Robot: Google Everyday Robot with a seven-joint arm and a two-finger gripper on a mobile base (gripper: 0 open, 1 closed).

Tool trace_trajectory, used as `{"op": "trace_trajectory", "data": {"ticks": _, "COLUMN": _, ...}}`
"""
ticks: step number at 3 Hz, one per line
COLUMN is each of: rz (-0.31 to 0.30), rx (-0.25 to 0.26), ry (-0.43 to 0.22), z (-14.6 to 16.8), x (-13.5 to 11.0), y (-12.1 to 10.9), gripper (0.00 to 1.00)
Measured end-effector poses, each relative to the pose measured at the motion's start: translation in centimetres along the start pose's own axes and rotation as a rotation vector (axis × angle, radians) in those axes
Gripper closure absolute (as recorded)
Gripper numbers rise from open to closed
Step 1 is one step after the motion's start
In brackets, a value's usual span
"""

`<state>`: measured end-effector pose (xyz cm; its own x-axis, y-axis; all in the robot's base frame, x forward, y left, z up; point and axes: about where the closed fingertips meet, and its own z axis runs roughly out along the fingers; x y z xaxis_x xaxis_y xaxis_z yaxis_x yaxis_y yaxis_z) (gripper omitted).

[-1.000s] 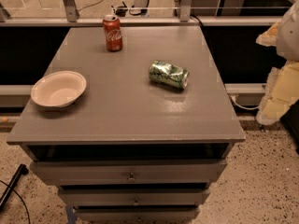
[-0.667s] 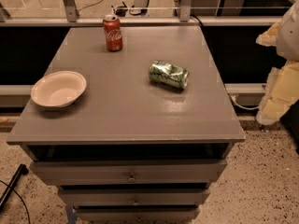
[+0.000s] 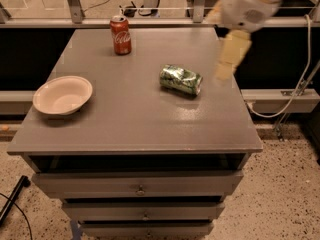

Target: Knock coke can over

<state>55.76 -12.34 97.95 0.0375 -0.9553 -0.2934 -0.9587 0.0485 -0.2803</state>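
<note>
The coke can is red with white script and a silver top. It stands upright near the far edge of the grey table, left of centre. My gripper hangs blurred from the white arm above the table's far right part. It is well to the right of the coke can, apart from it, and just right of the green can.
A dented green and silver can lies on its side in the middle right of the table. A white bowl sits near the left edge. Drawers are below the tabletop. A railing and cables run behind the table.
My arm has swung in from the right side of the view to above the table's far right part. The coke can, green can and bowl have not moved.
</note>
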Motion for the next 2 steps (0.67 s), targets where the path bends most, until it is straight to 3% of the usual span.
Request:
{"op": "trace_trajectory", "data": {"ticks": 1, "rz": -0.129, "rx": -0.084, "ry": -0.199, "z": 8.22, "x": -8.69, "y": -7.5, "gripper": 0.0}}
{"op": "trace_trajectory", "data": {"ticks": 2, "rz": -0.131, "rx": -0.084, "ry": -0.199, "z": 8.41, "x": -8.86, "y": -7.45, "gripper": 0.0}}
